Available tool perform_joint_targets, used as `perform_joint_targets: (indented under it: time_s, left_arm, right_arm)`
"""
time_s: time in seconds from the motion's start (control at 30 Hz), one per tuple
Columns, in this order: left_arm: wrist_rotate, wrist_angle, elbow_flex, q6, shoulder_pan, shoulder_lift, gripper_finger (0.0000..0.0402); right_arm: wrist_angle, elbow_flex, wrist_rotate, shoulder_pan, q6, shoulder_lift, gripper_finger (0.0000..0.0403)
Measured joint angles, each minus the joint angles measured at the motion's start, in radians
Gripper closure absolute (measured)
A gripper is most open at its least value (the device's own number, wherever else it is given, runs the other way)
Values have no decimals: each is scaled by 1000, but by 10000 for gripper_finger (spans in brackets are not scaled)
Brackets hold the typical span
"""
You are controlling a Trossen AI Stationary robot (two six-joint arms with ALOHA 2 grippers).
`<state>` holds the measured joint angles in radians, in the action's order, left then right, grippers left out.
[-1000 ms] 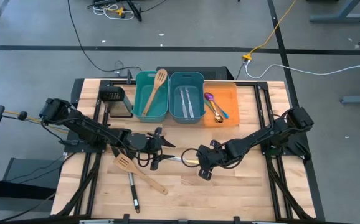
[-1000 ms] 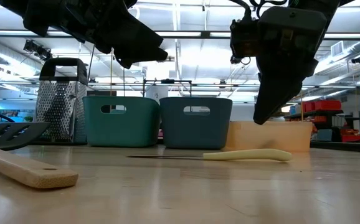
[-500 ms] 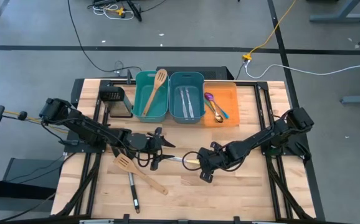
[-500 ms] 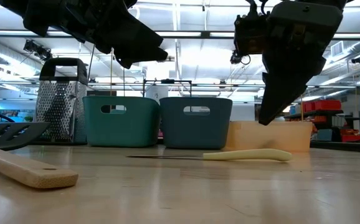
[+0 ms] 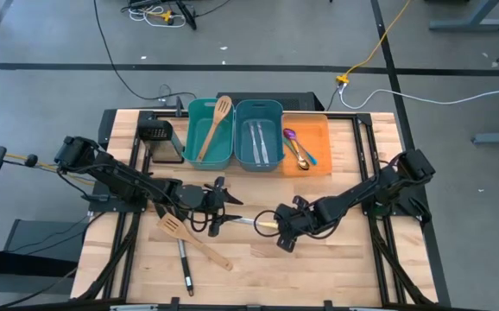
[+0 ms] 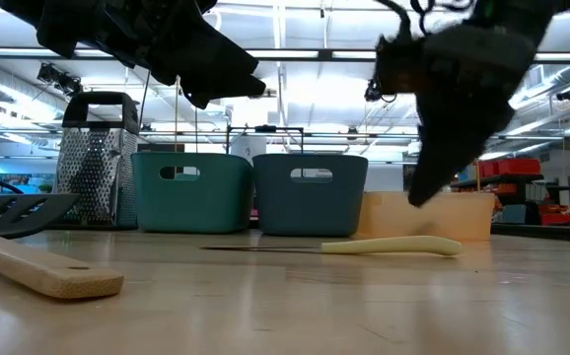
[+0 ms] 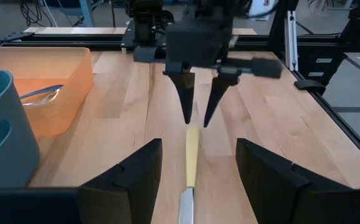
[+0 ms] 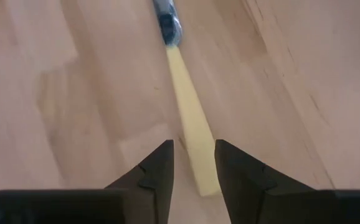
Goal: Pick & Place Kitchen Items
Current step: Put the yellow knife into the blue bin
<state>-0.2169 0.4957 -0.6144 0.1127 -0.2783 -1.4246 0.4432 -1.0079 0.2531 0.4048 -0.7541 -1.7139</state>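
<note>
A yellow-handled table knife (image 5: pixel 254 222) lies flat on the wooden table between my two grippers. Its pale handle (image 6: pixel 393 246) points toward the table's right. My right gripper (image 8: pixel 194 144) hangs open above the handle's free end, one finger on each side of it, and stays clear of it. The same gripper (image 7: pixel 200 102) shows from the front in the left wrist view. My left gripper (image 7: pixel 198 146) is open and raised over the blade end (image 7: pixel 185 205). A wooden slotted spatula (image 5: pixel 193 240) and a black turner (image 5: pixel 183 263) lie on the table nearer the front edge.
Along the far edge stand a teal bin (image 5: pixel 199 112) with a wooden spatula leaning in it, a blue-grey bin (image 5: pixel 271 111) holding silver knives, and an orange bin (image 5: pixel 316 130) holding coloured-handled spoons. A metal grater (image 6: pixel 93 163) stands left of the bins. Bare wood lies to the front right.
My right gripper has come down a little above the knife's handle and is blurred in the low view. The knife and my left gripper have stayed where they were.
</note>
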Motion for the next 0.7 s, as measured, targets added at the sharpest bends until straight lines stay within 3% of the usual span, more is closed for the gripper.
perform_joint_targets:
  time_s: [0.7]
  left_arm:
    - [0, 0, 0, 0, 0, 0, 191]
  right_arm:
    - [-251, 168, 19, 0, -76, -1, 275]
